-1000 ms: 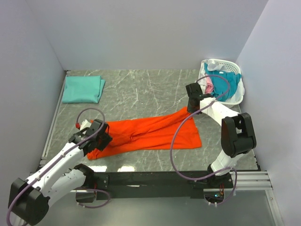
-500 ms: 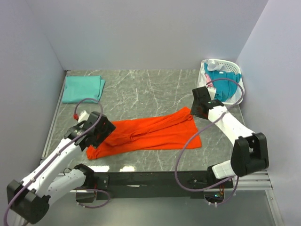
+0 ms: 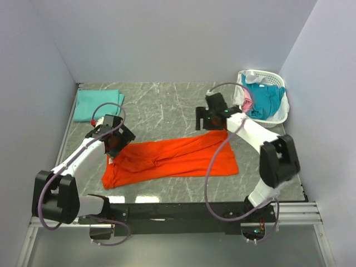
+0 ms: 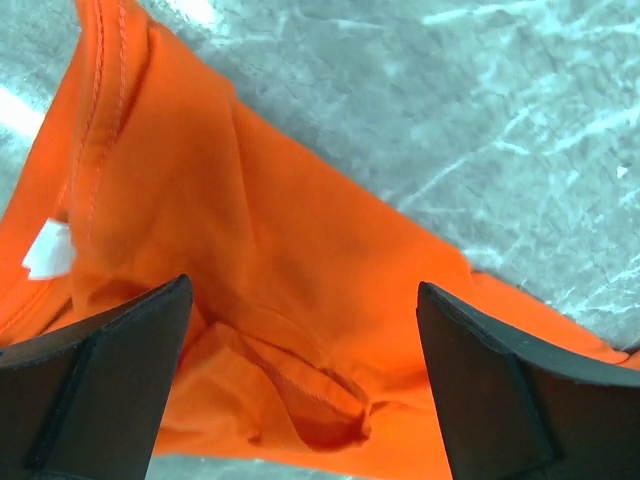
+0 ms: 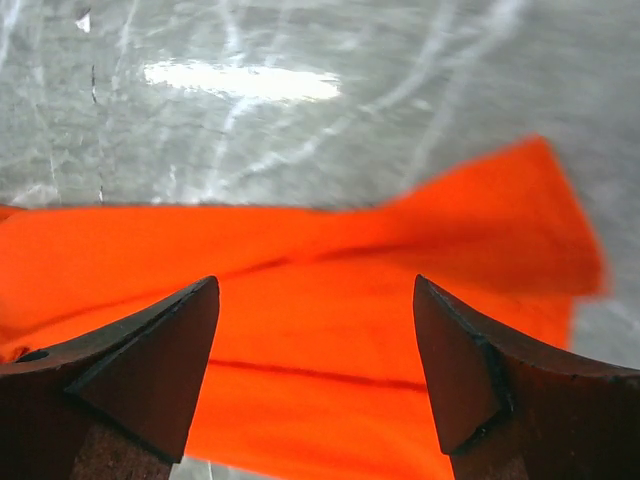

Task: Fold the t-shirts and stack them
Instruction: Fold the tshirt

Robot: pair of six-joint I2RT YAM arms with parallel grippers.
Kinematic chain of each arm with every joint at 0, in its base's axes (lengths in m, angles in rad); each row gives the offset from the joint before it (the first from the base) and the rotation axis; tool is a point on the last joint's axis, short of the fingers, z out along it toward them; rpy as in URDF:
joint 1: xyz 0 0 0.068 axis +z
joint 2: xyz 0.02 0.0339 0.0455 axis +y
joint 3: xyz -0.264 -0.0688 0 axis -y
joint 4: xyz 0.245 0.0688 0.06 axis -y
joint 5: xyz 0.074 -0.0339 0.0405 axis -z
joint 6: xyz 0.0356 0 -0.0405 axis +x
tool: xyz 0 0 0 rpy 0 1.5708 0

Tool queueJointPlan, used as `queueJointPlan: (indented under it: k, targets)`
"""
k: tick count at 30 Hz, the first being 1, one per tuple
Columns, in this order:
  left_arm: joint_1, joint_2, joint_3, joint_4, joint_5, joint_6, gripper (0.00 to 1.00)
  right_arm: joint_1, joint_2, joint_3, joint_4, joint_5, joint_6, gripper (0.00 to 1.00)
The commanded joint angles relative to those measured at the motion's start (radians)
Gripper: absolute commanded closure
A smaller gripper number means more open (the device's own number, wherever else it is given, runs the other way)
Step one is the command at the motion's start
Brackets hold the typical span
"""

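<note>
A bright orange t-shirt (image 3: pixel 172 158) lies folded into a long band across the middle of the table. My left gripper (image 3: pixel 115 147) hovers open over its left end. In the left wrist view the orange cloth (image 4: pixel 200 180) shows a creased hem and a white label (image 4: pixel 48 250), and nothing sits in the left gripper (image 4: pixel 303 300). My right gripper (image 3: pixel 204 123) stands open above the band's far right corner. The right wrist view has the orange cloth (image 5: pixel 150 260) flat beneath the empty right gripper (image 5: pixel 315 290). A mint-green t-shirt (image 3: pixel 97 104) lies folded at the back left.
A white slotted basket (image 3: pixel 281 115) stands at the back right corner, holding a teal-blue t-shirt (image 3: pixel 261 97) and a pink one (image 3: pixel 246 102). Grey walls close the table on three sides. The black rail with the arm bases (image 3: pixel 183 211) runs along the near edge.
Both grippers have opened and let go of the orange shirt. The left gripper rose toward the back over the shirt's left end. The right gripper swung left, off the far right corner.
</note>
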State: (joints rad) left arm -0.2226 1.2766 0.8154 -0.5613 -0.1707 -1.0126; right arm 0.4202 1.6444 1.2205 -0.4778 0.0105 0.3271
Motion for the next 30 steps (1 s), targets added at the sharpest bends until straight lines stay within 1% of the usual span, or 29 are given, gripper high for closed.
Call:
queueJointPlan:
  k: [1, 3, 6, 11, 15, 20, 23, 26, 30]
  targets:
    - [0.048, 0.013, -0.039, 0.083, 0.076, 0.065, 0.01, 0.048, 0.103, 0.099, -0.033, 0.014, -0.025, 0.15]
    - [0.074, 0.020, -0.073, 0.101, 0.088, 0.072, 0.01, 0.057, 0.164, 0.138, -0.065, 0.046, -0.016, 0.15]
    - [0.103, 0.027, -0.110, 0.121, 0.097, 0.081, 0.01, 0.063, 0.205, 0.143, -0.081, 0.065, -0.003, 0.15]
    - [0.123, 0.055, -0.153, 0.149, 0.108, 0.086, 0.01, 0.063, 0.218, 0.113, -0.087, 0.103, -0.008, 0.15]
    - [0.129, 0.055, -0.180, 0.164, 0.114, 0.089, 0.01, 0.065, 0.212, 0.057, -0.076, 0.112, -0.016, 0.16]
    - [0.129, 0.038, -0.186, 0.141, 0.080, 0.092, 0.01, 0.065, 0.195, -0.002, -0.073, 0.146, -0.007, 0.17]
    - [0.131, 0.017, -0.194, 0.136, 0.068, 0.091, 0.00, 0.065, 0.141, -0.062, -0.081, 0.169, 0.015, 0.17]
    - [0.131, -0.002, -0.191, 0.124, 0.047, 0.089, 0.01, 0.075, 0.046, -0.151, -0.104, 0.219, 0.061, 0.17]
    - [0.132, -0.010, -0.185, 0.107, 0.023, 0.086, 0.01, 0.086, -0.122, -0.315, -0.127, 0.241, 0.118, 0.17]
